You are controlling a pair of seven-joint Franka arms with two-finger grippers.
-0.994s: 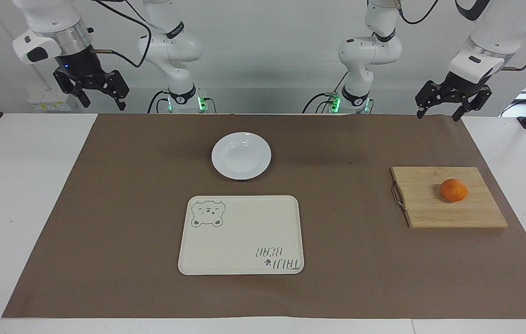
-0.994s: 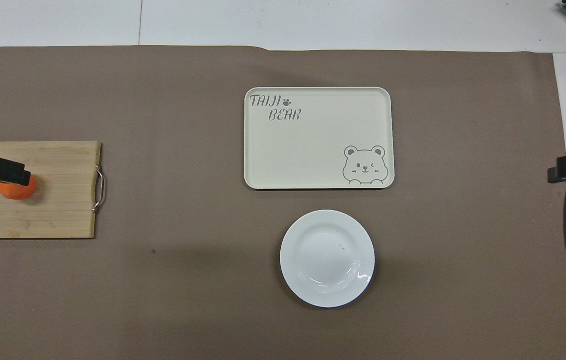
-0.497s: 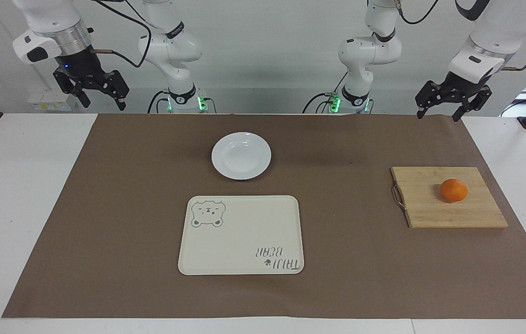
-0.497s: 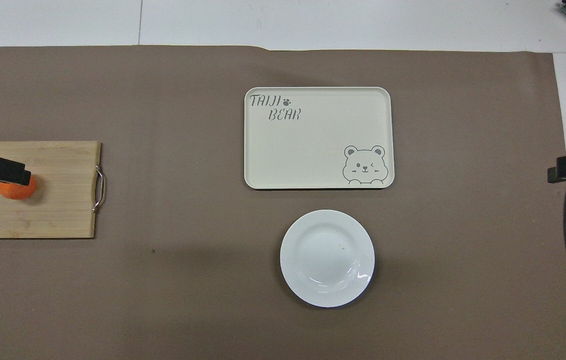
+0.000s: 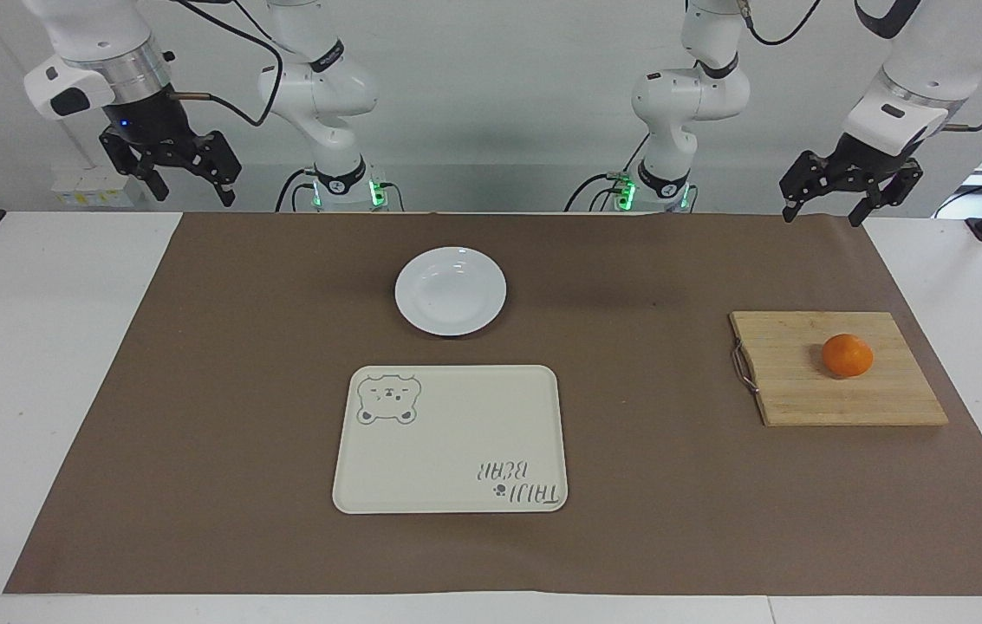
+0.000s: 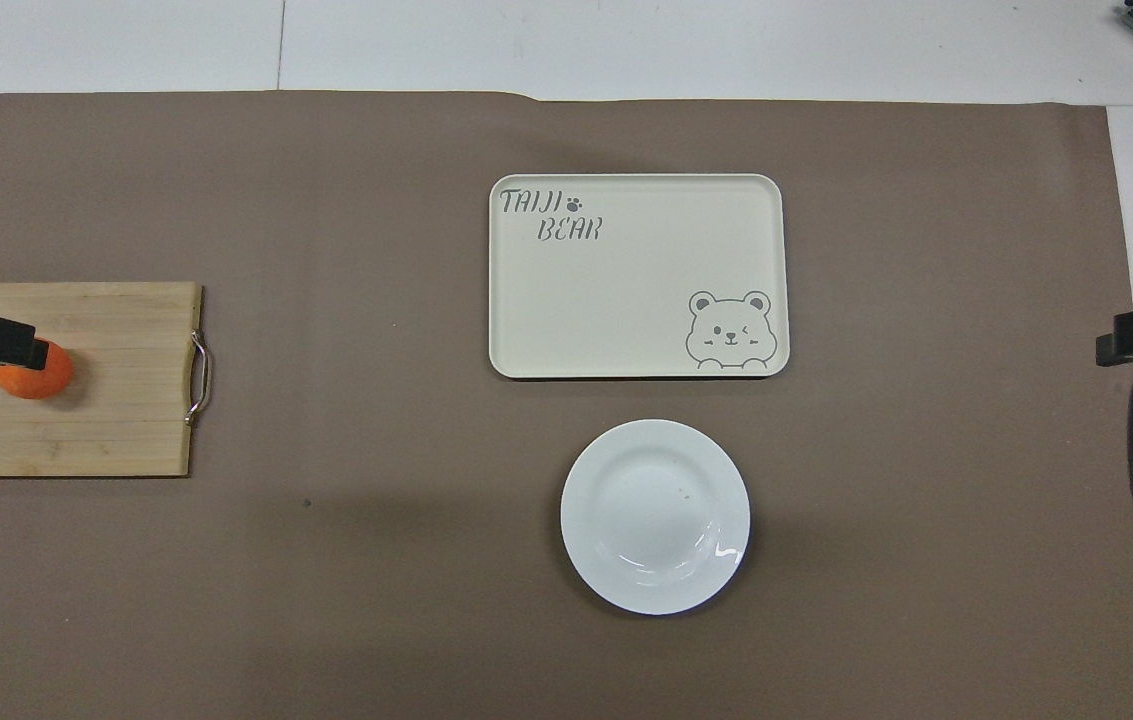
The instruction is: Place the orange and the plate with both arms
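tray (image 5: 491,407) txt "TAIJI BEAR" | L gripper (image 5: 836,198) spread, empty | R gripper (image 5: 185,180) spread, empty

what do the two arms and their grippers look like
Both arms are glossy white with rounded jointed segments, black bands at the joints and black cables looping off them; green lights glow at the bases. The right gripper and the left gripper are black two-finger claws under silver wrist rings, and the right one shows a small blue light.

Landmark: tray (image 5: 451,439)
Plate (image 5: 451,290): just beside tray, nearer the robots
Cutting board (image 5: 837,368): toward left arm's end
Orange (image 5: 847,355): on cutting board
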